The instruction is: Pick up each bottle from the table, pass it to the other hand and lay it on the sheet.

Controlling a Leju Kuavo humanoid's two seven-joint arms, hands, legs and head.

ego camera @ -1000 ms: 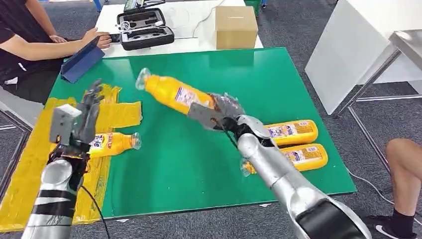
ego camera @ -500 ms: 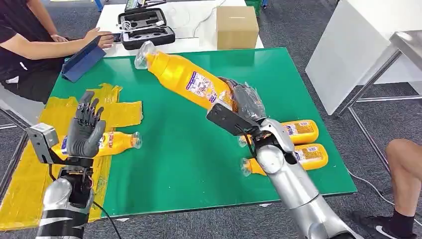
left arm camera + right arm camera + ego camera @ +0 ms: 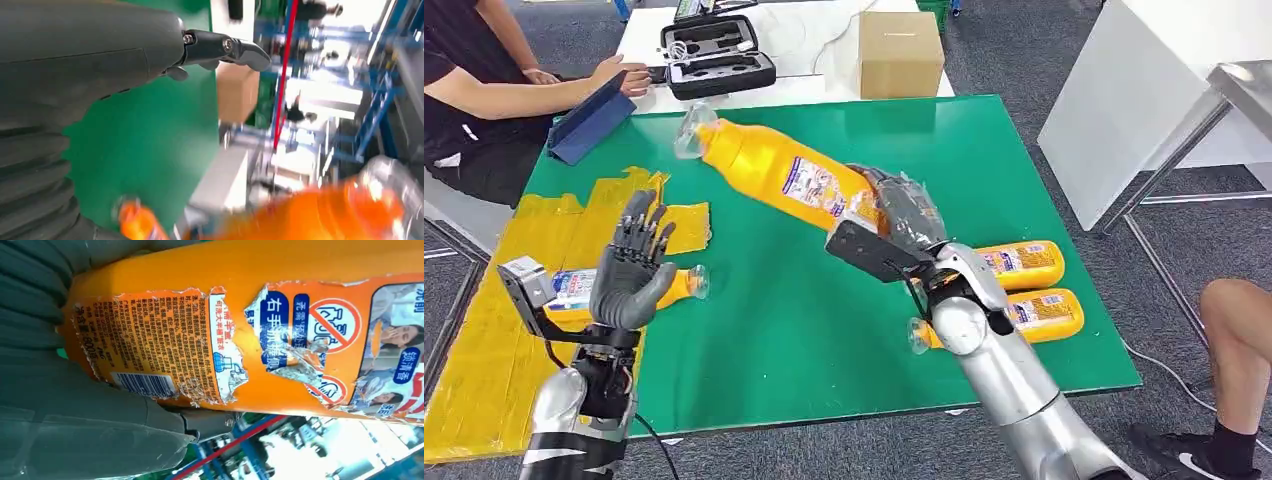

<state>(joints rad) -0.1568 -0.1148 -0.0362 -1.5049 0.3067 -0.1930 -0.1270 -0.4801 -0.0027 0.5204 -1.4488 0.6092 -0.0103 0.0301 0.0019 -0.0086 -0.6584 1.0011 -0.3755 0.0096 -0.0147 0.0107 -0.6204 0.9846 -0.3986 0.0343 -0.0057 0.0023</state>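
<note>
My right hand (image 3: 902, 225) grips the base of a large orange bottle (image 3: 776, 172) and holds it in the air over the green table (image 3: 804, 310), its clear cap pointing toward the far left. The torn label of that bottle (image 3: 260, 335) is close up in the right wrist view. My left hand (image 3: 631, 270) is raised with fingers spread and holds nothing; it stands left of the bottle, apart from it. Behind it an orange bottle (image 3: 674, 287) lies at the edge of the yellow sheet (image 3: 484, 330). Two more orange bottles (image 3: 1022, 265) (image 3: 1044, 314) lie at the table's right.
A person sits at the far left with a blue tablet (image 3: 589, 122). Behind the green table a white table carries a black case (image 3: 714, 55) and a cardboard box (image 3: 900, 52). A white cabinet (image 3: 1144, 90) stands at the right, and a person's leg (image 3: 1239, 340) is near the right corner.
My right hand has lifted the held bottle higher. My left hand has turned palm up and moved right.
</note>
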